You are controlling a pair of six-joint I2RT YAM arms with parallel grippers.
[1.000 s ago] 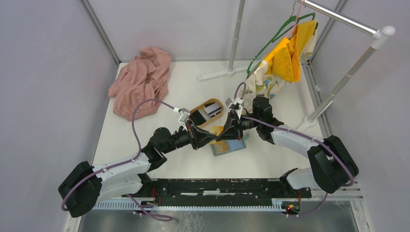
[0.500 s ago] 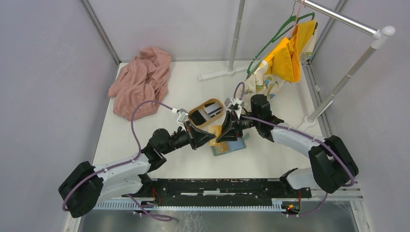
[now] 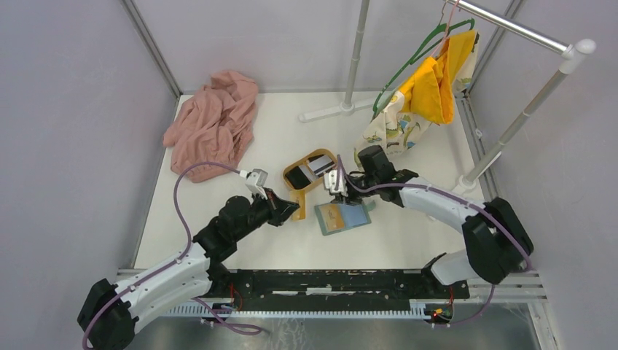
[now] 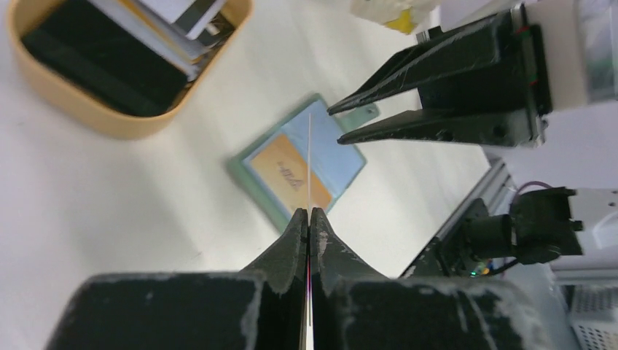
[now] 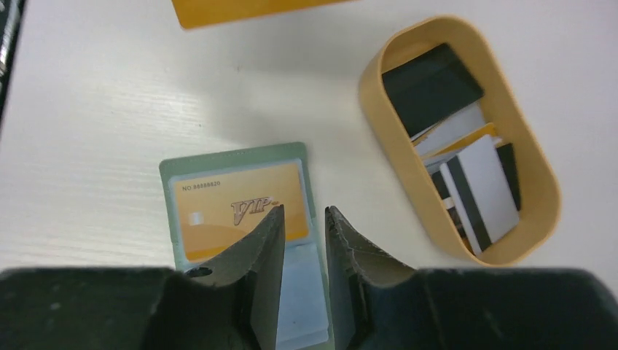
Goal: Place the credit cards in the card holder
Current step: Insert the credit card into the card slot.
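We logged the left end effector (image 4: pixel 309 219) pinching an orange card (image 4: pixel 310 160) edge-on, long axis towards the open card holder (image 4: pixel 342 157) just ahead on the surface (image 4: pixel 109 204). The right end effector (image 5: pixel 304 211) was slightly spread, empty, directly above the holder.

We see a white table (image 3: pixel 291 124). The card holder (image 3: pixel 357 215) lies beside the wooden tray (image 5: pixel 375 109). A pink cloth (image 3: pixel 211 124) lies far from it.
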